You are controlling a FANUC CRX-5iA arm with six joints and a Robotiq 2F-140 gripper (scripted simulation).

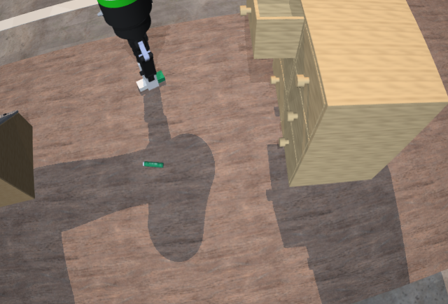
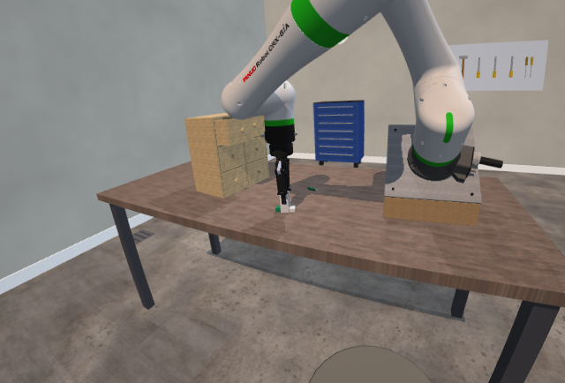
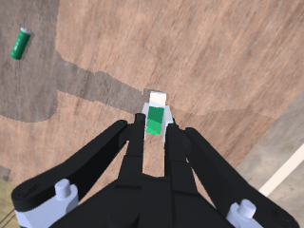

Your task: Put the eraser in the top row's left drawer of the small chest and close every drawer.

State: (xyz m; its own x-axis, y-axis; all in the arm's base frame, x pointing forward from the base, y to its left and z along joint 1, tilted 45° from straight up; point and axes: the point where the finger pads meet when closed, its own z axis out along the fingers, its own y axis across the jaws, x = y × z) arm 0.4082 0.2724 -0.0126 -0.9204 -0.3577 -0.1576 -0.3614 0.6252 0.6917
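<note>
The eraser [image 1: 158, 80], a white block with a green sleeve, lies on the table left of the small wooden chest [image 1: 347, 72]. It also shows in the side view [image 2: 284, 208] and in the wrist view [image 3: 156, 114]. My gripper [image 3: 156, 112] points straight down over it, and its two finger pads press on the eraser's long sides at table level. The left drawer of the top row [image 1: 276, 18] is pulled out of the chest's front and looks empty. The other drawers sit pushed in.
A small green cylinder [image 1: 152, 164] lies on the table in the arm's shadow, nearer the camera than the eraser; it also shows in the wrist view [image 3: 20, 44]. The arm's pedestal [image 2: 431, 196] stands at the table's left side.
</note>
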